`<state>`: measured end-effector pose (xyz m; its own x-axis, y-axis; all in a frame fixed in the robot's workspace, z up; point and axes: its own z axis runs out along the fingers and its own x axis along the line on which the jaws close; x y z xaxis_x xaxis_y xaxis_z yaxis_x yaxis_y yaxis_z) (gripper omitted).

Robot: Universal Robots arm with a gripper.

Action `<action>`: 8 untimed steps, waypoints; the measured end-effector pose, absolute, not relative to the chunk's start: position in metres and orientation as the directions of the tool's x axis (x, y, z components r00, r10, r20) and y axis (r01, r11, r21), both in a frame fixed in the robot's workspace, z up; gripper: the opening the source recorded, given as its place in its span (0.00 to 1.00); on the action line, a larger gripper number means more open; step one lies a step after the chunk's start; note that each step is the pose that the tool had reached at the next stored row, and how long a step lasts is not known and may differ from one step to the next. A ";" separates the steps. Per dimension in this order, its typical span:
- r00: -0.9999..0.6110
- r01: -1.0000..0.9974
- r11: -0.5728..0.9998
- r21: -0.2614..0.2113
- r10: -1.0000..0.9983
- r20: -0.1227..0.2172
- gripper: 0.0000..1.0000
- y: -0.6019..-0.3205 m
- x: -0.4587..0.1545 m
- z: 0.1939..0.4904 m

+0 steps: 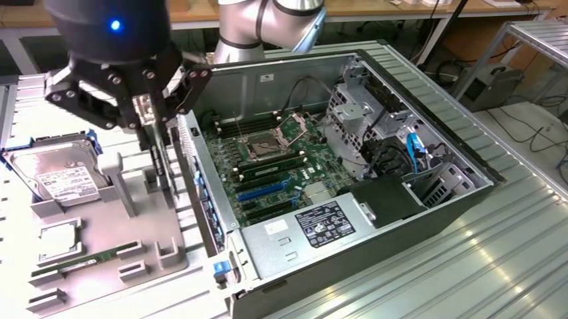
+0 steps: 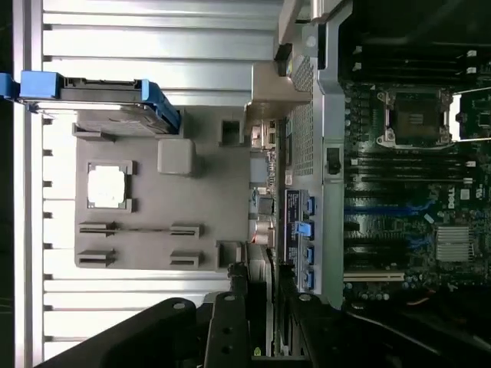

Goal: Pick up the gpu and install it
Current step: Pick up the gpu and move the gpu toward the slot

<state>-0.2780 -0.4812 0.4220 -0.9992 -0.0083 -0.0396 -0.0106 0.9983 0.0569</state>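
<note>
1. Fingers (image 2: 228, 326) of the gripper (image 1: 155, 119) are clamped on the upper edge of the gpu (image 1: 161, 166), one on each face, so the card hangs upright and edge-down.
2. The gpu sits between the fingers and extends below them toward the grey parts tray (image 1: 106, 226). Whether its lower end is clear of the tray's slots cannot be told.
3. The open computer case (image 1: 293, 80) stands just beside the fingers, with its motherboard (image 1: 284, 159) exposed.
</note>
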 end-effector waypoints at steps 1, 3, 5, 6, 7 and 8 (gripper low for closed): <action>-0.999 -0.010 0.998 0.057 -0.008 -0.034 0.26 -0.482 -0.271 0.430; -1.000 -0.010 0.998 0.057 -0.008 -0.024 0.26 -0.482 -0.261 0.437; -1.000 -0.009 0.998 0.057 -0.008 -0.014 0.26 -0.482 -0.251 0.442; -1.000 -0.009 0.998 0.057 -0.008 -0.010 0.26 -0.482 -0.247 0.443; -1.000 -0.009 0.998 0.057 -0.008 -0.007 0.26 -0.483 -0.243 0.443; -1.000 -0.009 0.998 0.057 -0.008 -0.005 0.26 -0.483 -0.238 0.443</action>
<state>-0.2377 -0.4825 0.4433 -1.0000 -0.0083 -0.0047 -0.0086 0.9983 0.0572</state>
